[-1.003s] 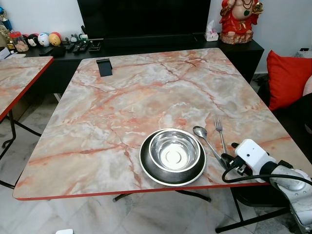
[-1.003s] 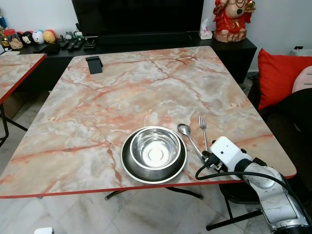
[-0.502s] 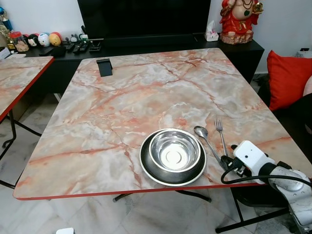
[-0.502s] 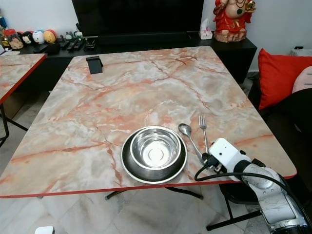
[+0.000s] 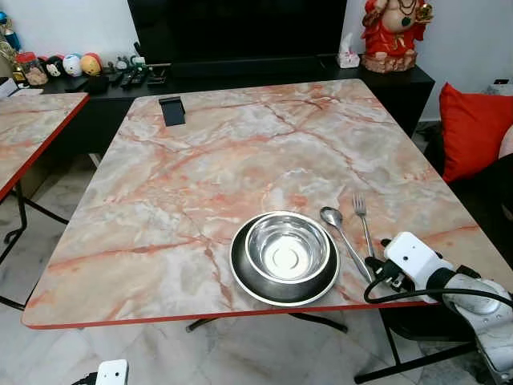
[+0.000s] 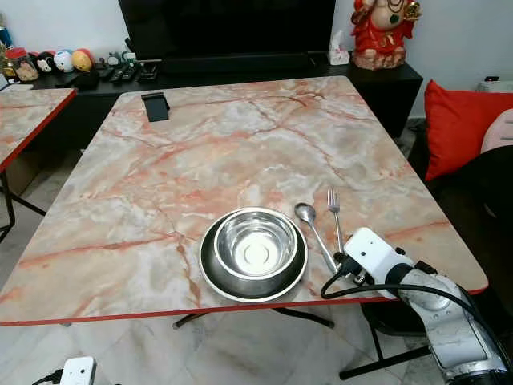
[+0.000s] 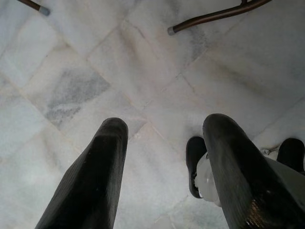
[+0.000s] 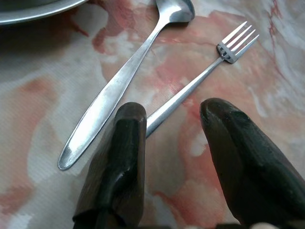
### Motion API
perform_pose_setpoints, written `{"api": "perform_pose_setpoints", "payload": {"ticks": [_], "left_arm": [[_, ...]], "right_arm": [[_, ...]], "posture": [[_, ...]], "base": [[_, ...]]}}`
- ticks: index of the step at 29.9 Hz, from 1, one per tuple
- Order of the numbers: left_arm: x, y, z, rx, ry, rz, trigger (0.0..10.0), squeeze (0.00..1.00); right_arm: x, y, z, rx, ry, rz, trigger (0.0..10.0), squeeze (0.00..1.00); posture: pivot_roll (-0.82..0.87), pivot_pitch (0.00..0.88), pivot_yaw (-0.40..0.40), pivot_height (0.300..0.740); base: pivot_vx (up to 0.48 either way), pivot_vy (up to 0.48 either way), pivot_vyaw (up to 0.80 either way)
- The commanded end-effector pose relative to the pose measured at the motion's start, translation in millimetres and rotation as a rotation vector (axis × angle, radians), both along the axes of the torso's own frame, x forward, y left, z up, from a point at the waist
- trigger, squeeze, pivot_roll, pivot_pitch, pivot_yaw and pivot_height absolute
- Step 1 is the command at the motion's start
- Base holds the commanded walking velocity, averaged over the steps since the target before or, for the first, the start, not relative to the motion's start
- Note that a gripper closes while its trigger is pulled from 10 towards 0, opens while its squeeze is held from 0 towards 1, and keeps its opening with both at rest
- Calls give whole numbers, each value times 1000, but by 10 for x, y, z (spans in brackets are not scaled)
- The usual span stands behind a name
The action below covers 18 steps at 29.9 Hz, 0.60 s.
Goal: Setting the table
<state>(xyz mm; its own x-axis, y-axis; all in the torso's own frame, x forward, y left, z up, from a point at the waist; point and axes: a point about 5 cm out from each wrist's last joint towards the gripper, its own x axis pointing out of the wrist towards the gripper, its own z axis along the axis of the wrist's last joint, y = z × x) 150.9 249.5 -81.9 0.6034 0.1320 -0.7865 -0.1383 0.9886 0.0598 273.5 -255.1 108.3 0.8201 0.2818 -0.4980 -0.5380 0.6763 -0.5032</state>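
Head views: the right gripper [image 6: 343, 263] is seen low at the near right edge of the marble table [image 5: 240, 152], just behind the handle ends of the fork [image 5: 362, 223] and spoon [image 5: 341, 237]. Both utensils are laid ahead of it, pointing away; the spoon is on its left side, the fork further right. A steel bowl [image 5: 286, 245] is seated in a dark plate [image 5: 248, 281], well to the gripper's left, beside the spoon. A small black stand [image 5: 171, 110] is seen far ahead at the table's far left corner.

Left wrist view: the left gripper [image 7: 162, 143] is hung over the pale tiled floor [image 7: 71, 81] — fingers spread, nothing between them. Table leg ends are visible ahead of the tips.

Right wrist view: the right gripper's fingers [image 8: 124, 157] are spread apart, nothing pinched. The fork handle runs out from behind the inner edge of one finger, its end hidden, tines pointed away beyond the tips. The spoon is laid just outside that same finger — contact with either utensil cannot be told. The plate rim is glimpsed ahead, to the left of the spoon.
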Motion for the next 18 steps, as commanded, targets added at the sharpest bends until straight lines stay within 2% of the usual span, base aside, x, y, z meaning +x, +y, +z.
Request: {"api": "perform_pose_setpoints", "payload": {"ticks": [1,6,18], "left_arm": [[-84,36,-25,4,28,12,10000,0],[-137,-5,-56,0,41,13,10000,0],[-141,-25,-66,-1,48,13,10000,0]], "right_arm": [[17,-3,15,-4,7,2,10000,0],[19,11,25,2,6,9,10000,0],[7,32,11,9,31,26,10000,0]], "posture": [[-122,0,80,707],[-124,0,80,707],[-124,0,80,707]], "base": [[0,0,0],[0,0,0],[0,0,0]]}}
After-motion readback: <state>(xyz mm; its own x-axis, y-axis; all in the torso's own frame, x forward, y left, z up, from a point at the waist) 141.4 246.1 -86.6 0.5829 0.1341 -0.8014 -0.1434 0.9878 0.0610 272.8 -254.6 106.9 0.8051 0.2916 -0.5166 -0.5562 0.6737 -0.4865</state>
